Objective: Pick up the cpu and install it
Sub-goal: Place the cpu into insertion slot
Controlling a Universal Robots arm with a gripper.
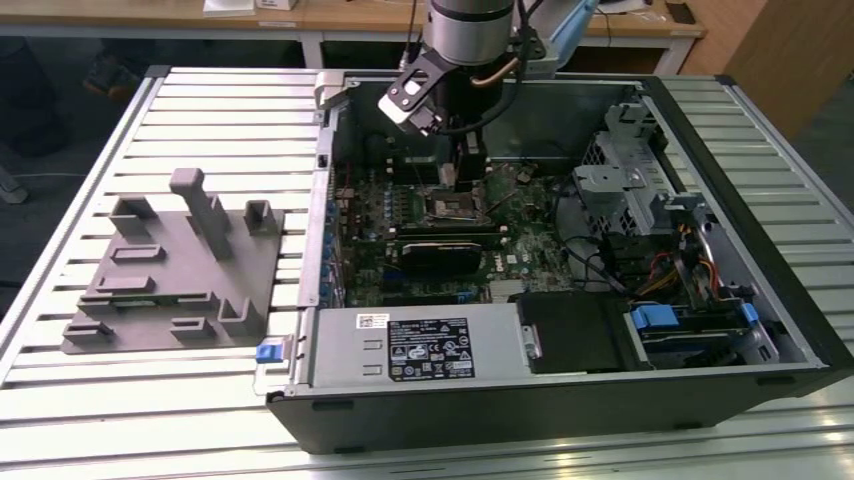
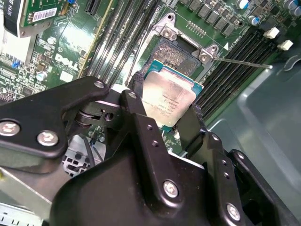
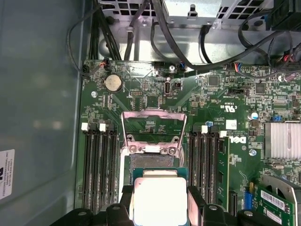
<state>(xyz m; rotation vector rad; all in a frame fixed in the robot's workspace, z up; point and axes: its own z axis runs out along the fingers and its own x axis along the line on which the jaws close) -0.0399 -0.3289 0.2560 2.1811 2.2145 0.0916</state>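
Exterior view: arm reaches down into the open PC case (image 1: 747,330). The gripper (image 1: 461,178) is low over the motherboard (image 1: 534,245), by the socket (image 1: 451,207). Grey fixture (image 1: 174,270) sits on the table (image 1: 200,110), exterior view's left.

Second wrist view: fingers (image 2: 141,117) clamped on opposite edges of the cpu (image 2: 168,96), held right at the open socket. Can't tell if it's seated.

First wrist view: retention frame (image 3: 151,117) flipped up beyond the cpu.
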